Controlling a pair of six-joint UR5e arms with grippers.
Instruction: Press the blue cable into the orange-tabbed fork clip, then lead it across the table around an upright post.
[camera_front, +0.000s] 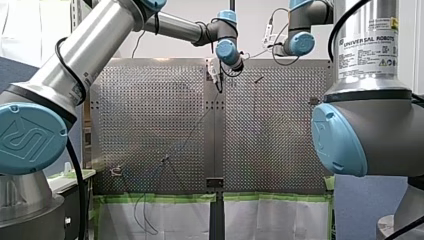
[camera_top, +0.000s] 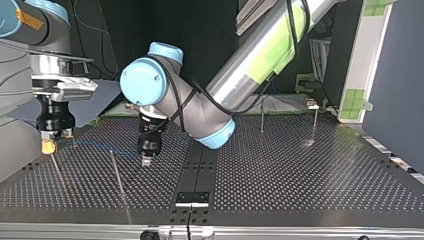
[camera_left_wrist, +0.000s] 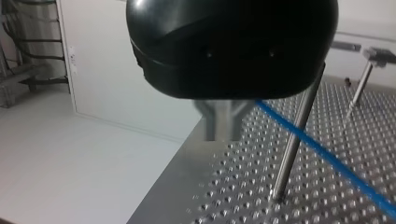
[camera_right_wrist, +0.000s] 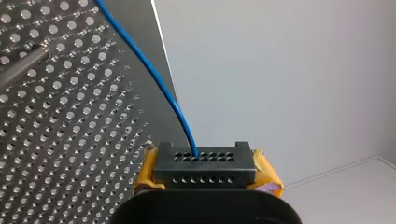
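The blue cable (camera_right_wrist: 154, 74) runs out of a dark perforated end block (camera_right_wrist: 204, 163) that my right gripper (camera_right_wrist: 208, 179) is shut on, between yellow pads. In the top view the blue cable (camera_top: 100, 146) stretches low over the plate from my right gripper (camera_top: 48, 146) at the left to my left gripper (camera_top: 146, 161). My left gripper (camera_left_wrist: 223, 133) has its metal fingers together, and the blue cable (camera_left_wrist: 327, 154) comes out from behind them. It passes an upright post (camera_left_wrist: 292, 149) just beside the fingers. A small clip (camera_front: 116, 171) sits near the front view's lower left.
Thin upright posts (camera_top: 117, 175) stand on the perforated table (camera_top: 300, 170), with others at the far side (camera_top: 261, 117). A black strip (camera_top: 200, 165) runs down the table's middle. The plate's edge (camera_left_wrist: 173, 163) lies just beside my left gripper. Loose dark wire (camera_front: 142, 215) hangs off the front view's near edge.
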